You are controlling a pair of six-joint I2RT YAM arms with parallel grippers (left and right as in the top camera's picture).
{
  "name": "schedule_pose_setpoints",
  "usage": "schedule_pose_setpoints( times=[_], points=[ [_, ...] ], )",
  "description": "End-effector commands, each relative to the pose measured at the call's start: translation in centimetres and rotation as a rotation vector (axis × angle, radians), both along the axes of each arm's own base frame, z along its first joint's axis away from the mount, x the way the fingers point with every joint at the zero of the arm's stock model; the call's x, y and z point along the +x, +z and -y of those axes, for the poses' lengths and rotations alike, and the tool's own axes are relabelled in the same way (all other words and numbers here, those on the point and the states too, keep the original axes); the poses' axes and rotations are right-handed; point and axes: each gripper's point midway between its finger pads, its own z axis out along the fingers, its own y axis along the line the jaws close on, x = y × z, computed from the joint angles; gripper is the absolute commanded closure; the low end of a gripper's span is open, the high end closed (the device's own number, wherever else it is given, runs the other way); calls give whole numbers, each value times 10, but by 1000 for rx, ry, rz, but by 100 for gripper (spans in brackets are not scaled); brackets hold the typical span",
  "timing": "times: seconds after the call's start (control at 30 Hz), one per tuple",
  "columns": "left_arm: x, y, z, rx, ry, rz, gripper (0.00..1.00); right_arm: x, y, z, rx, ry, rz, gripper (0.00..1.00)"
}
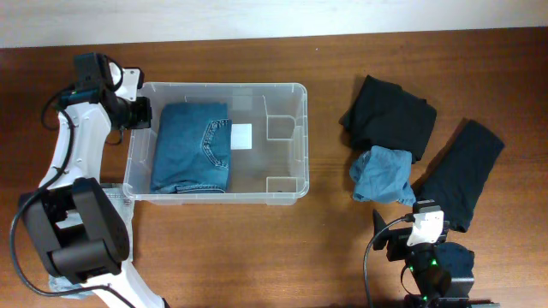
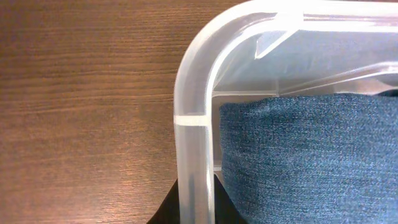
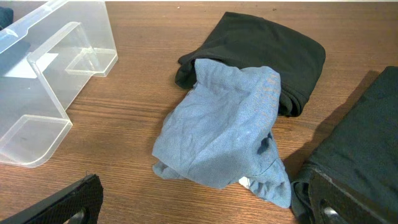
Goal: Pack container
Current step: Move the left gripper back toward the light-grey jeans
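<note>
Container [image 1: 291, 141] first: I see it on the left half of the wooden surface [image 1: 342, 248], a clear plastic bin lying lengthwise across my overhead view, well apart from the loose clothes on the right. Starting nearest my side, the right hand [image 3: 202, 193] hovers low over the surface at the near right edge, released, its two dark fingers [image 3: 68, 205] spread wide with nothing gripped between them. Just beyond it lies a crumpled light blue garment [image 1: 383, 175], and its far edge rests on a folded black garment [image 1: 390, 120] that lies farther back. To the right of both, a second black garment [image 1: 462, 171] stretches at a slant, with its near end close to the right hand. Over on the left, folded blue jeans [image 1: 193, 147] lie flat inside the container and fill its left part. A white label [image 1: 242, 137] shows on the base just beside them, and the moulded recesses on the right side are bare. Farthest from me, the left hand [image 1: 137, 113] is at the container's far left corner. In the left wrist view its fingertips [image 2: 163, 214] sit against either side of the rim wall, so I read it as clenched on the container's rim, with the denim just inside that wall.
</note>
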Motion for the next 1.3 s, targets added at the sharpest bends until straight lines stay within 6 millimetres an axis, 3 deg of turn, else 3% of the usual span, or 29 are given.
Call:
schedule_pose_setpoints(
  times=[0.0,0.13,0.17,0.2,0.3,0.43,0.63,0.7,0.83,0.97,1.0,1.03,1.17,1.27],
  points=[
    [4,9,-5,-33,82,20,92,0,-2,0,-3,1,-2,2],
    [-4,37,-5,-79,172,1,31,0,-2,0,-3,1,-2,2],
    [-7,49,-5,-78,173,2,24,0,-2,0,-3,1,-2,2],
    [-14,73,-6,-77,176,8,24,0,-2,0,-3,1,-2,2],
    [-37,112,-16,-69,210,-8,22,0,-2,0,-3,1,-2,2],
    [-84,133,-46,-50,319,-90,23,0,-2,0,-3,1,-2,2],
    [-187,133,-96,-3,534,-346,37,0,-2,0,-3,1,-2,2],
    [-207,136,-96,-44,569,-353,40,0,-2,0,-3,1,-2,2],
    [-230,142,-92,-30,601,-293,40,0,-2,0,-3,1,-2,2],
    [-249,140,-105,24,686,-142,19,0,-2,0,-3,1,-2,2],
    [-253,132,-110,23,720,-121,4,0,-2,0,-3,1,-2,2],
    [-256,122,-116,11,762,-109,1,0,-2,0,-3,1,-2,2],
    [-267,62,-136,-165,837,-139,1,0,-2,0,-3,1,-2,2],
    [-256,43,-143,-337,733,-99,1,0,-2,0,-3,1,-2,2]
  ],
)
